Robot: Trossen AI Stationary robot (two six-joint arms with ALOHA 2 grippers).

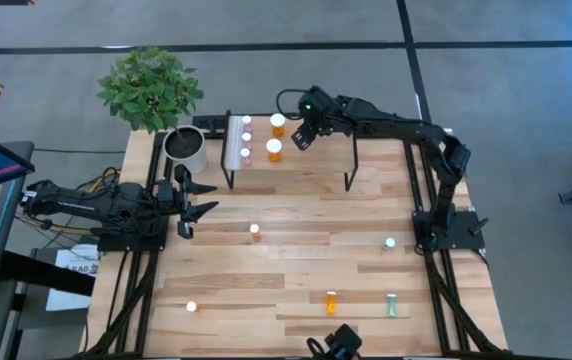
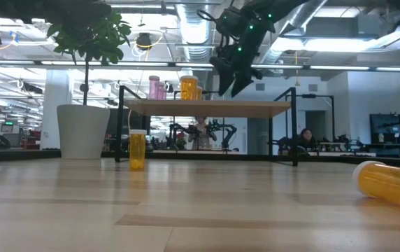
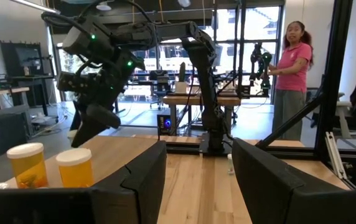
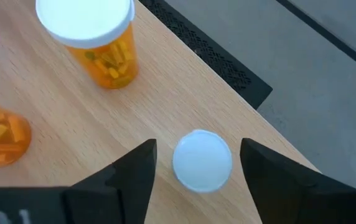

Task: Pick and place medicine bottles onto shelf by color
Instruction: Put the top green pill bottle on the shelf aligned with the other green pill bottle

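The shelf [image 1: 296, 165] stands at the table's far middle. On its left part stand three pink medicine bottles [image 1: 246, 138] and two larger orange ones [image 1: 276, 137]. My right gripper [image 4: 198, 163] hovers over the shelf, pointing down at a slant. It is open, its fingers on either side of a small white-capped bottle [image 4: 201, 160], with a gap on both sides. That bottle stands upright on the shelf top near its far edge, and its body colour is hidden under the cap. My left gripper [image 3: 200, 186] waits open at the table's left, with nothing between its fingers.
A potted plant [image 1: 184, 148] stands left of the shelf. Loose bottles on the table: upright ones [image 1: 255, 230], [image 1: 390, 242], [image 1: 191, 306], and an orange one [image 1: 331, 300] and a green one [image 1: 391, 305] lying near the front edge. A person [image 3: 293, 68] stands beyond the table.
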